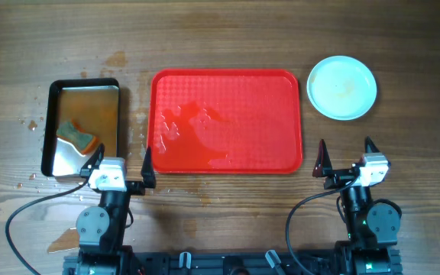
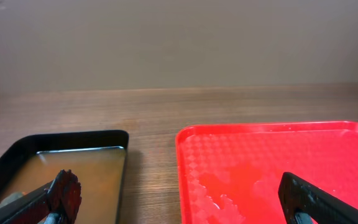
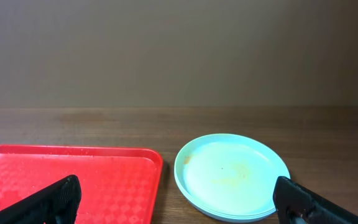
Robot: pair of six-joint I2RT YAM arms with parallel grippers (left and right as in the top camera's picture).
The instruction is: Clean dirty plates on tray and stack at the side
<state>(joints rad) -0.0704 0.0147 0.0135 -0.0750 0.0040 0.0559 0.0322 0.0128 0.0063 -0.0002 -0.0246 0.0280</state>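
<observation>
The red tray (image 1: 228, 122) lies in the middle of the table, wet with no plate on it; it also shows in the left wrist view (image 2: 278, 168) and the right wrist view (image 3: 67, 174). The pale mint plates (image 1: 342, 87) sit stacked on the table right of the tray, the top one faintly smeared; the stack also shows in the right wrist view (image 3: 232, 175). My left gripper (image 1: 121, 163) is open and empty at the tray's front left corner. My right gripper (image 1: 346, 153) is open and empty in front of the plates.
A black-rimmed metal pan (image 1: 82, 126) with brownish water and a sponge (image 1: 77, 136) stands left of the tray; the pan also shows in the left wrist view (image 2: 67, 168). Water drops and a small spill lie on the wood around the pan.
</observation>
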